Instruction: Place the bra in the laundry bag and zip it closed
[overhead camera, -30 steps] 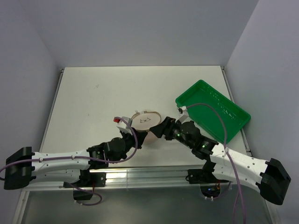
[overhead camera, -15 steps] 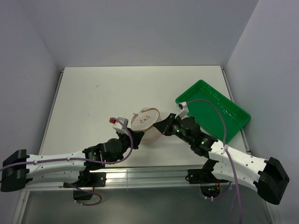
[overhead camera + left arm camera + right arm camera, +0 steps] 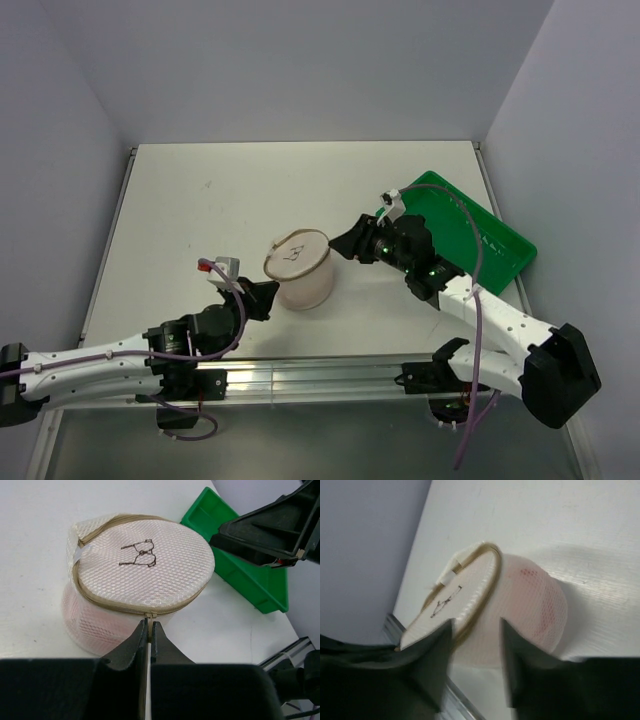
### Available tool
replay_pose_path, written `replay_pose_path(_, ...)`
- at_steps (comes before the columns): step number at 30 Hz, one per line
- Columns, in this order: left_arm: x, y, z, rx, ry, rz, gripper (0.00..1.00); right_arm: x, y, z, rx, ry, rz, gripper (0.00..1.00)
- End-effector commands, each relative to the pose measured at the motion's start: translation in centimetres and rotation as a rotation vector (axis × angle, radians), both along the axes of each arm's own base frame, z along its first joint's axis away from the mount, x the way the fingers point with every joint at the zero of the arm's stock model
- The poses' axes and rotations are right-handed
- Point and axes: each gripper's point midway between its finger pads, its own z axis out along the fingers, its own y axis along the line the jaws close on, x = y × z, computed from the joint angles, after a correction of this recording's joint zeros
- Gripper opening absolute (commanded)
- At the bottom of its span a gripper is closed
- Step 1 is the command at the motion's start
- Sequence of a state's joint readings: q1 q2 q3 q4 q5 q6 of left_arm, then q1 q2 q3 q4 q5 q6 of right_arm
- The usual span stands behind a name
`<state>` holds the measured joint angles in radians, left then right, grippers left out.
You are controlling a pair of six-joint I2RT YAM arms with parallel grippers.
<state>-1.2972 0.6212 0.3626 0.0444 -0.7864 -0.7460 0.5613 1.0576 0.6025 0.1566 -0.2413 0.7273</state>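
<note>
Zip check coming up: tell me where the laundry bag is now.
In the top view the laundry bag stands mid-table, left of the green tray, between the left gripper at its near-side zipper pull and the right gripper.

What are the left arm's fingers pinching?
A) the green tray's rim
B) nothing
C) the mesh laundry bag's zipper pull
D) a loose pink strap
C: the left wrist view shows the left fingers shut on the tan zipper pull at the near rim of the laundry bag.
</note>
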Motion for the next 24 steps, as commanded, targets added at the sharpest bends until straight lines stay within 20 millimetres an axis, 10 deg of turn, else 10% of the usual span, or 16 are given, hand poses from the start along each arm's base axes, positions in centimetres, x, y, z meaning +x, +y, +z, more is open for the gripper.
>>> replay_pose_path(1, 0.4, -0.2, 0.9, 0.036, -0.034, 0.015, 0.00, 0.5, 0.1, 1.7, -0.011, -0.062, -0.004, 0.68)
replay_pose_path(10, 0.7, -4.9, 4.2, -0.031, -0.099, -0.072, 0.00, -6.4, 3.6, 1.5, 0.132, -0.023, 0.038, 0.85)
replay_pose_path(24, -0.8, -7.4, 2.6, -0.077, -0.054, -0.149, 0.00, -5.5, 3.9, 1.5, 0.146, -0.031, -0.028, 0.68)
